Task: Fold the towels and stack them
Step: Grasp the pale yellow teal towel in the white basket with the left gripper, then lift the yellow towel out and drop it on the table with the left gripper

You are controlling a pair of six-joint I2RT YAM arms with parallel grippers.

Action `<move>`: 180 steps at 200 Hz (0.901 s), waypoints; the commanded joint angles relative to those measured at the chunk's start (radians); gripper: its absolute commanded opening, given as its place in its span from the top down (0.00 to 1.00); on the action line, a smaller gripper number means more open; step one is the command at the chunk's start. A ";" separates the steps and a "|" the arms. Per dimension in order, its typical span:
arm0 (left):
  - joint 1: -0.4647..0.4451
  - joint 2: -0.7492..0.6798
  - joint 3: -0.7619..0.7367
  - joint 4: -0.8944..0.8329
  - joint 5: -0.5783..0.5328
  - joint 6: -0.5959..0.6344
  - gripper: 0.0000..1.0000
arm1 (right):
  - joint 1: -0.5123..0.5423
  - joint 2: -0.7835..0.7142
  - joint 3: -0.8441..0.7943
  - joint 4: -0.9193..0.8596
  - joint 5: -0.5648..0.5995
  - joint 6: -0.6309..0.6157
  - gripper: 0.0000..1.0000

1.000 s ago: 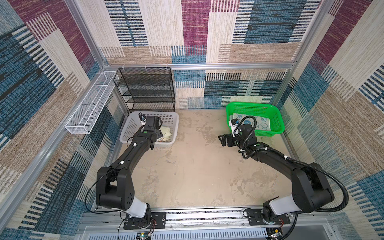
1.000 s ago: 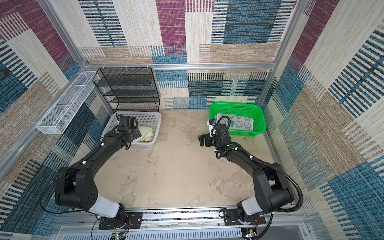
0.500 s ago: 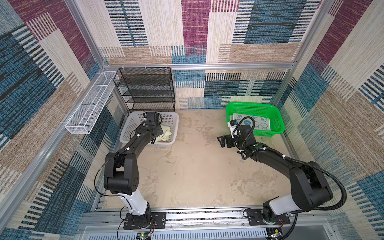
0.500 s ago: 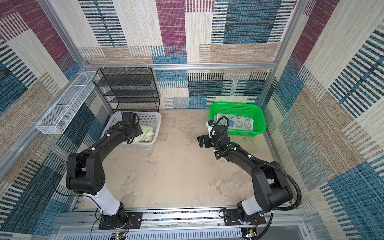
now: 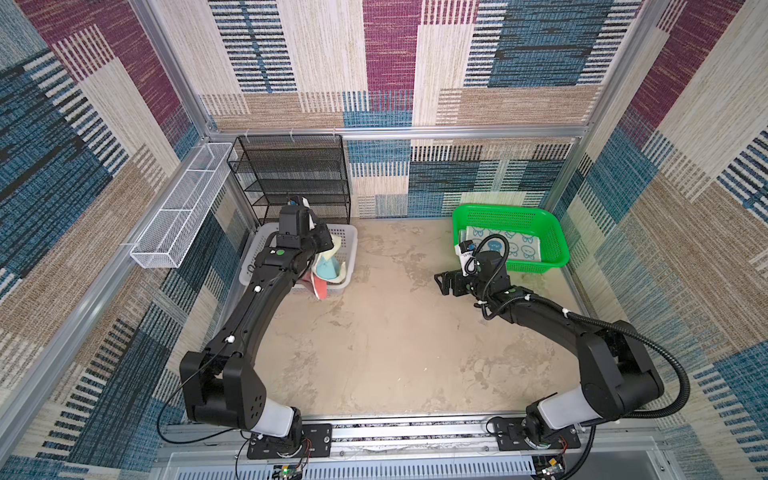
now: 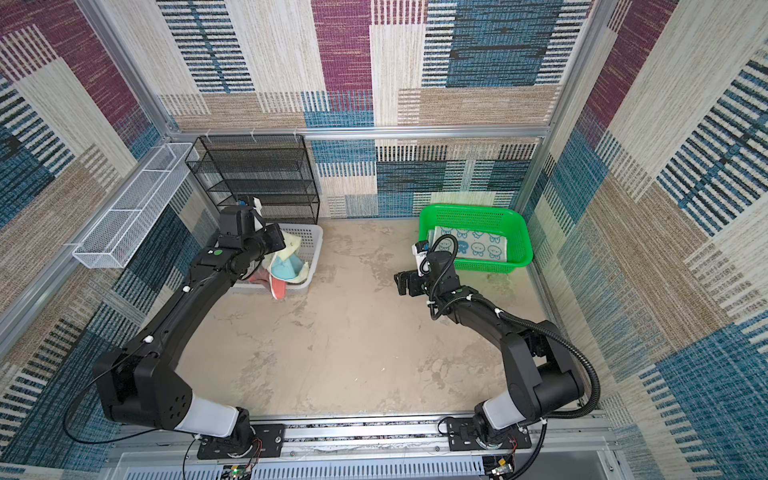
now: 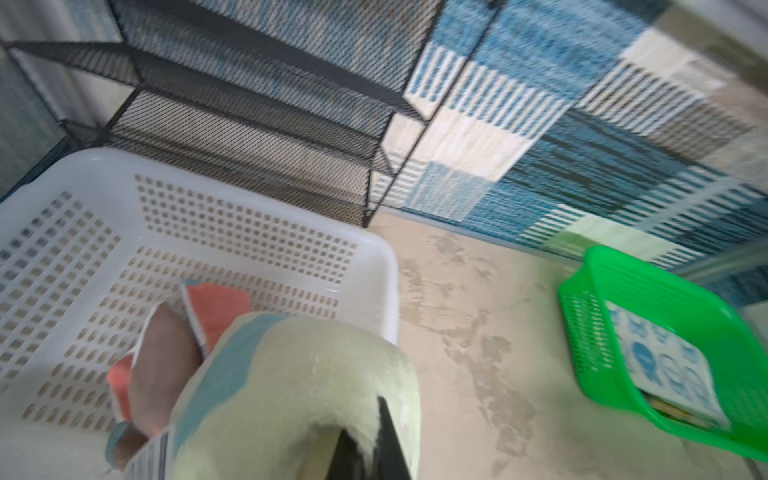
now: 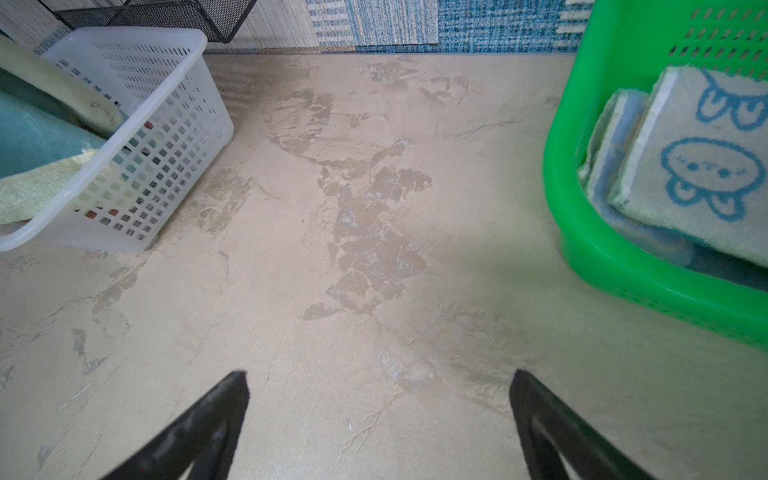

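Here our left claw [image 7: 368, 446] pinches the teal, cream-edged towel [image 7: 291, 374] above the white basket [image 7: 249, 195]; our right claw [image 8: 378, 374] gapes empty over the surface [image 8: 374, 208], the rabbit-face towel [image 8: 706, 166] beside it in the green basket [image 8: 582, 249].

Woven patchwork walls [image 5: 390, 62] of blue, maroon and beige closed three sides, held in an aluminium frame [image 5: 415, 132]. A black mesh rack [image 5: 291, 178] stood at the back left, a white wire tray [image 5: 178, 220] hung beside it; the desk [image 5: 395, 340] was mottled beige.
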 commanded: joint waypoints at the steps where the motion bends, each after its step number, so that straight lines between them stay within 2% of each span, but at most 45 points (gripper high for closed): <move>1: -0.046 -0.044 0.035 0.044 0.122 0.061 1.00 | 0.002 0.002 -0.002 0.056 -0.011 0.032 0.00; 66: -0.290 -0.053 0.192 -0.007 0.193 0.140 1.00 | 0.001 0.006 0.024 0.079 0.004 0.082 0.00; 112: -0.418 0.023 0.250 -0.005 0.274 0.137 1.00 | -0.001 -0.034 0.040 0.035 0.145 0.074 0.00; 130: -0.440 0.049 0.208 0.013 0.269 0.102 1.00 | -0.001 -0.052 0.038 -0.003 0.210 0.051 0.00; 152: -0.452 0.065 0.077 0.084 0.219 0.016 1.00 | 0.001 -0.081 0.017 -0.030 0.299 0.033 0.00; 180: -0.451 0.099 -0.115 0.143 0.057 -0.157 1.00 | 0.002 -0.120 -0.014 -0.050 0.360 0.016 0.00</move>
